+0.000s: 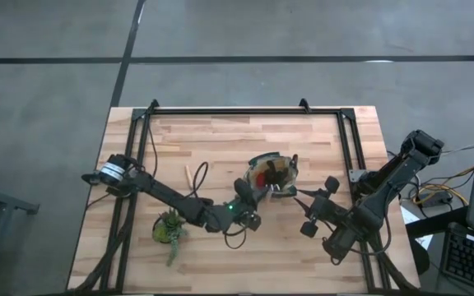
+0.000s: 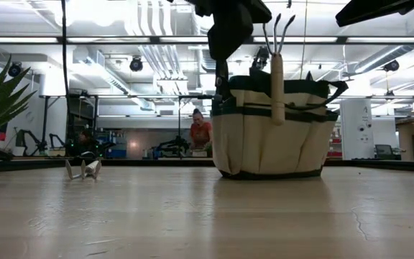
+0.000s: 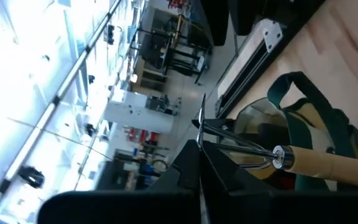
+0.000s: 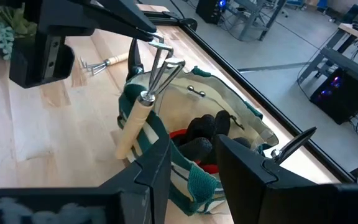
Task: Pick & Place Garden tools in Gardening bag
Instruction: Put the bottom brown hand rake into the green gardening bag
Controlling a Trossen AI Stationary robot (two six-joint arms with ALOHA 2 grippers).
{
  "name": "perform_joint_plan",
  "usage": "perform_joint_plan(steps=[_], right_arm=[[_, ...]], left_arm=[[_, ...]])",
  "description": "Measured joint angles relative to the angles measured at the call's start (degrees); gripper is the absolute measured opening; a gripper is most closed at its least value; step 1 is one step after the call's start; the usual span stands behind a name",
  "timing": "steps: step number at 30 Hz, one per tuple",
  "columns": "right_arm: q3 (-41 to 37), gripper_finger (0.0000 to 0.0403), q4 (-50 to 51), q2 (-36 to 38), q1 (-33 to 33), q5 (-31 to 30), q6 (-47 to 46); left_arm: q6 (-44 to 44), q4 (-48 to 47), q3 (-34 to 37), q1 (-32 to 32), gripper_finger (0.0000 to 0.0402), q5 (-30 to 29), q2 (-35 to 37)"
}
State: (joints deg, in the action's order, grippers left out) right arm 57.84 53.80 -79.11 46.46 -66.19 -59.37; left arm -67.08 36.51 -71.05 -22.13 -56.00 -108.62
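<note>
My left gripper (image 4: 143, 38) is clenched on the metal prongs of a wooden-handled pronged tool (image 4: 135, 121), hanging it over the rim of the round olive-and-tan fabric gardening bag (image 1: 271, 174) at table centre. At its four o'clock, my right gripper (image 1: 313, 211) waits released.

Gardening bag (image 1: 271, 176) mid-table, glove (image 4: 207, 144) inside it, pronged tool (image 2: 277, 68) at its rim, second pronged tool (image 1: 192, 178) left of it, potted succulent (image 1: 169, 227) at front left.
</note>
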Motion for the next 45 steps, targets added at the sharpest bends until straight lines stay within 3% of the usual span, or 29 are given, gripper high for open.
perform_joint_plan(steps=[11,19,32,41,45], right_arm=[[0.0,0.013,0.0,0.0,0.0,-1.5,0.0],[0.0,0.0118,0.0,0.0,0.0,-2.5,-0.3],[0.0,0.0128,-0.1,0.0,0.0,-2.9,-0.6],[0.0,0.0122,-0.1,0.0,0.0,-3.0,-0.4],[0.0,0.0116,-0.1,0.0,0.0,-3.0,-0.2]], left_arm=[[-15.6,8.0,0.0,0.3,0.0001,-0.4,0.0],[-19.5,7.9,0.1,0.7,0.0001,-0.6,-0.2],[-18.7,7.5,0.2,1.0,0.0001,-1.3,-6.8],[-14.5,7.1,0.2,0.4,0.0004,-9.6,-7.8],[-12.3,5.5,0.2,-0.4,0.001,-10.6,-7.8]])
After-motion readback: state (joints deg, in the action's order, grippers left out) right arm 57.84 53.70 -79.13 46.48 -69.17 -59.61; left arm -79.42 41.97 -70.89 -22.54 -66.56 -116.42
